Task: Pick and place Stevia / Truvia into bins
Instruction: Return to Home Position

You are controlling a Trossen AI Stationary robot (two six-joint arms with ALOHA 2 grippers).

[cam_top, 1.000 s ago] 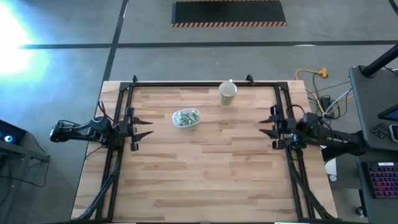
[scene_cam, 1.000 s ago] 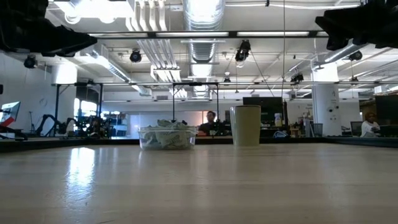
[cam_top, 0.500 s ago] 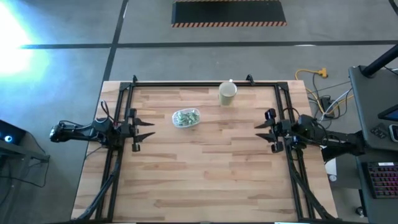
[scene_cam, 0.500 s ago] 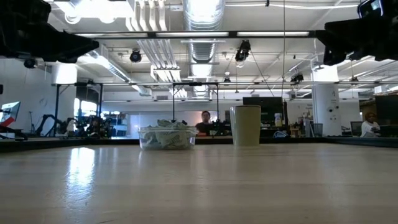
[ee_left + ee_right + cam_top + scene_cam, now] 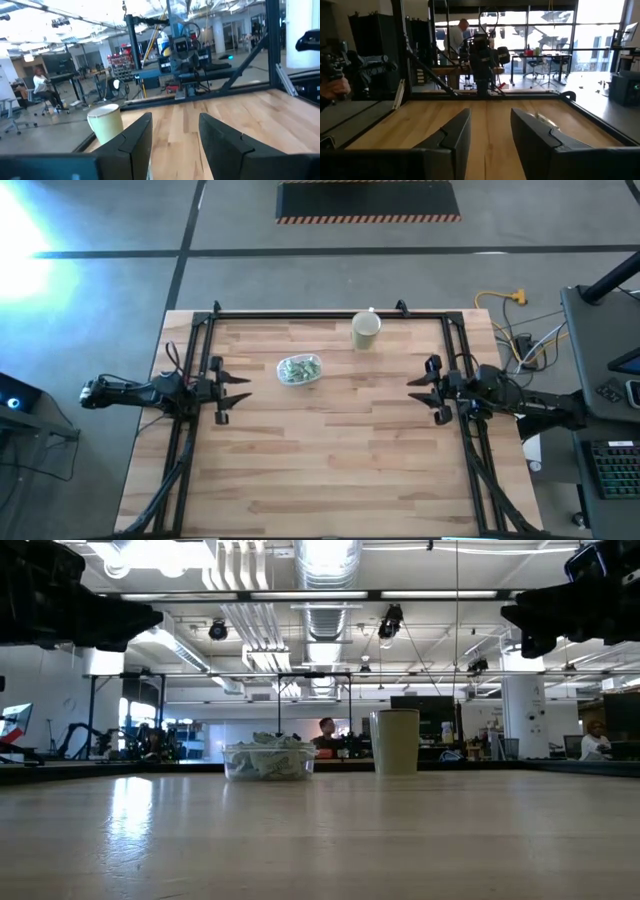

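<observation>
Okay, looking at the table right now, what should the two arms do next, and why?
Probably just park: the sachets sit heaped in the clear tub, I see none loose on the table, and the left gripper and right gripper hang open and empty at opposite sides.

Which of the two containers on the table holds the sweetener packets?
The shallow clear tub, heaped with pale green-and-white packets, not the taller beige cup.

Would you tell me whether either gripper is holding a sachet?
No, the left gripper and the right gripper are both open and empty in their wrist views.
</observation>
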